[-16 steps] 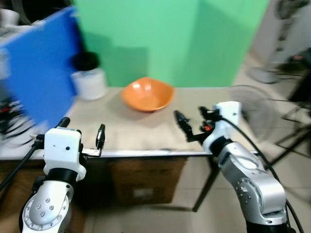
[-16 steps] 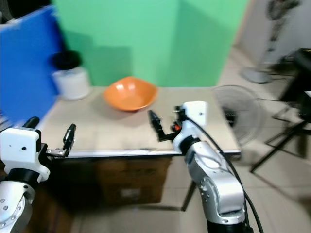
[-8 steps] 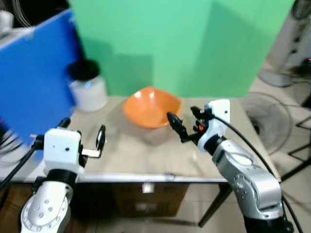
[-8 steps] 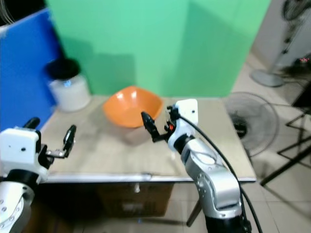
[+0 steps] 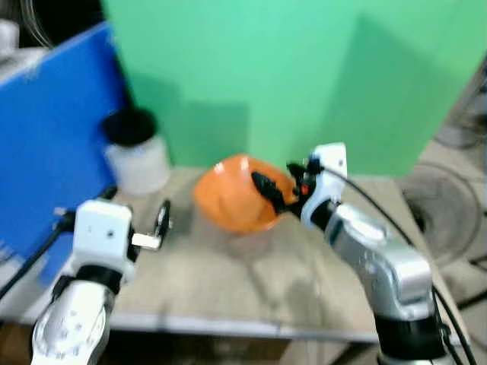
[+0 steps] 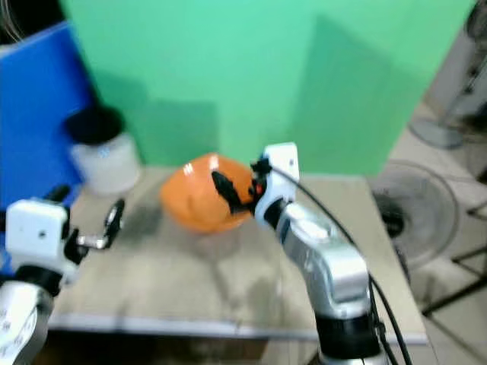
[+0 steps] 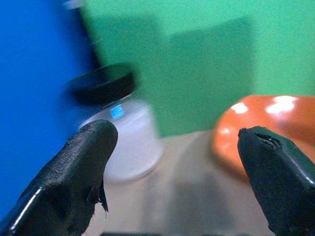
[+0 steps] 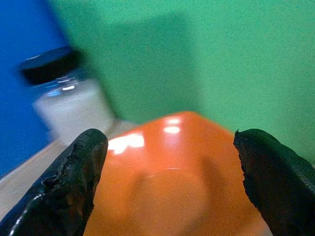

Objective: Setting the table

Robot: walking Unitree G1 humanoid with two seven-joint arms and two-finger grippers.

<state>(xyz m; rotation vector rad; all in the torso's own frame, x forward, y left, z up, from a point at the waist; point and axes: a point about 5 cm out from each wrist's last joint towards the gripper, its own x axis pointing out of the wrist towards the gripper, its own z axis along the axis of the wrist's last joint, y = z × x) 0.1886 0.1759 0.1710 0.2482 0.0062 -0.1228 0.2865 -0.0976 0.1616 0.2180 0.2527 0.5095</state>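
I count one orange bowl (image 5: 234,194) mid-table, one white jar (image 5: 138,156) with black lid, one table (image 5: 228,281). My right gripper (image 5: 275,190) now at bowl rim, fingers spread wide, empty; earlier it hung short of bowl. Left gripper (image 5: 144,224) spread wide, empty, over table's left part
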